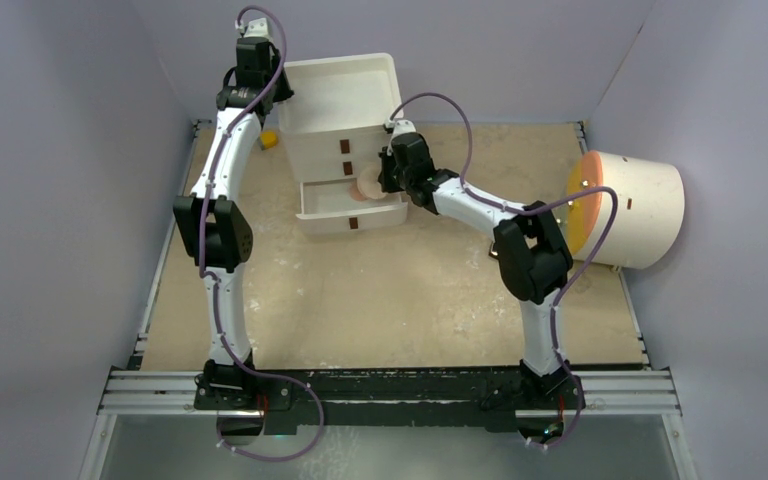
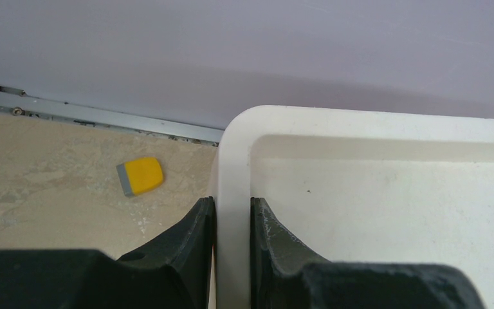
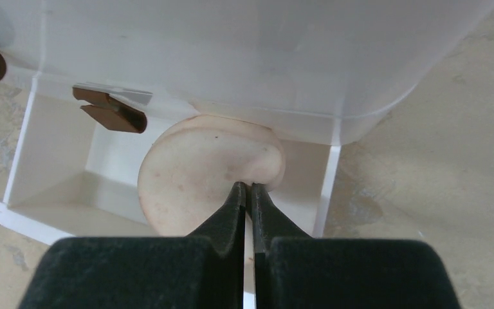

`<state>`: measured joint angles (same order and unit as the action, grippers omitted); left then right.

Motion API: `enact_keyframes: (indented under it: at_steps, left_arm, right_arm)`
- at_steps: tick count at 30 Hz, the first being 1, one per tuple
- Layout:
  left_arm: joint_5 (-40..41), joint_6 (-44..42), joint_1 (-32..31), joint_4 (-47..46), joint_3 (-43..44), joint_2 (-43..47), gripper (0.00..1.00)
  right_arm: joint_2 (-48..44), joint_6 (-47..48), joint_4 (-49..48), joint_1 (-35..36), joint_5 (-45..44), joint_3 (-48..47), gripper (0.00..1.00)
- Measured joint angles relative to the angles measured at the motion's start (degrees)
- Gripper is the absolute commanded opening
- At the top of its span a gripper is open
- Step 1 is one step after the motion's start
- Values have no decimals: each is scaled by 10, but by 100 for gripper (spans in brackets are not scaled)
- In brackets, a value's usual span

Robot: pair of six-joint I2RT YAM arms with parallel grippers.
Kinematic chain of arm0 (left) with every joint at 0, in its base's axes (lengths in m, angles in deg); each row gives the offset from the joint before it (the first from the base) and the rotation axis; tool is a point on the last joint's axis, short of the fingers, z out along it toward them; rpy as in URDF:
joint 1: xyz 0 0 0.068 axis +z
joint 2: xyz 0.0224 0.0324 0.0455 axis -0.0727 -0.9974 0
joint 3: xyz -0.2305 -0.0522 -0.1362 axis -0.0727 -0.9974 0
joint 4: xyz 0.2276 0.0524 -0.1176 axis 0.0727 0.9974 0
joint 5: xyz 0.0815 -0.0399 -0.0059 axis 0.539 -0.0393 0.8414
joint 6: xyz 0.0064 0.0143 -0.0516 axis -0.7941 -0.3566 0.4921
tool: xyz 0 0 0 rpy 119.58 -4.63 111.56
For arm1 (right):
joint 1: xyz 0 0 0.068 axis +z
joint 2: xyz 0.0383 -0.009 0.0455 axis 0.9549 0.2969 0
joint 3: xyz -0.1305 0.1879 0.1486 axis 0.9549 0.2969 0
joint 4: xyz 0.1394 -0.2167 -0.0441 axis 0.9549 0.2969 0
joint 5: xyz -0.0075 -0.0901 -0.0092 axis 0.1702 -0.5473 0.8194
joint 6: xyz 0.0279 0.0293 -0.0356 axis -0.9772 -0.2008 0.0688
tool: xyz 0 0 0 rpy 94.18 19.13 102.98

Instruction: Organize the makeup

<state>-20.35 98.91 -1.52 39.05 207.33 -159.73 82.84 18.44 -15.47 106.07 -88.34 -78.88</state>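
Shows two arms reaching across a tan desk point(image 1: 380, 300) to a white organizer point(image 1: 345, 95) at the far side. Clamps the left tool point(image 2: 231, 203) on the organizer's top rim, one finger on each side of the wall. Keeps the right tool point(image 3: 245, 187) fully closed, tips touching the near edge of a peach disc point(image 3: 199, 161); cannot tell whether a sliver of that edge is pinched. Finds the disc in the mouth of the open bottom drawer point(image 3: 51, 154), tilted, its far edge in front of the organizer's body. A second peach disc lies in the drawer, partly behind the first.

Risks, judged from here:
- Could leave the disc propped on edge rather than flat, then jam or crease it against the body on closing the drawer.
- Could drag the disc back out on withdrawing, if caught between the tips.
- Could tip or slide the organizer through a pull on the rim.

Around:
- Small yellow block point(image 2: 141, 176) on the desk, left of the organizer and apart from it.
- Big cream cylinder point(image 1: 640, 210) with an orange face, lying at the right edge just behind the right elbow; likely to be bumped on a wide swing back.
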Motion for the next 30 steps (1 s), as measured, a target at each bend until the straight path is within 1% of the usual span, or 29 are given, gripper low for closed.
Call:
enact_keyframes:
  at_steps: [5, 11, 14, 18, 19, 20, 22, 23, 24, 26, 27, 30]
  left_arm:
    - [3, 1, 0, -2, -1, 0, 0]
    - [4, 2, 0, -2, -1, 0, 0]
    - [4, 2, 0, -2, -1, 0, 0]
    - [2, 1, 0, -2, -1, 0, 0]
    - [2, 0, 1, -2, -1, 0, 0]
    - [2, 0, 1, -2, -1, 0, 0]
    - [2, 0, 1, -2, -1, 0, 0]
    - [2, 0, 1, -2, -1, 0, 0]
    - [2, 0, 1, -2, -1, 0, 0]
    - [1, 0, 1, -2, -1, 0, 0]
    - [1, 0, 1, -2, -1, 0, 0]
    - [1, 0, 1, -2, -1, 0, 0]
  right_arm:
    - [19, -8, 9, 4, 0, -26, 0]
    - [20, -8, 12, 4, 0, -27, 0]
    - [19, -5, 6, 4, 0, -17, 0]
    - [15, 1, 7, 4, -2, 17, 0]
    - [15, 1, 9, 4, -2, 25, 3]
    - [15, 2, 12, 4, -3, 31, 14]
    - [16, 2, 15, 4, -1, 36, 43]
    - [15, 2, 13, 4, -2, 36, 55]
    - [13, 2, 14, 4, 2, 35, 65]
    - [6, 6, 14, 8, 4, 35, 75]
    - [1, 9, 15, 11, 3, 35, 78]
    - [-14, 17, 22, 13, 0, 35, 81]
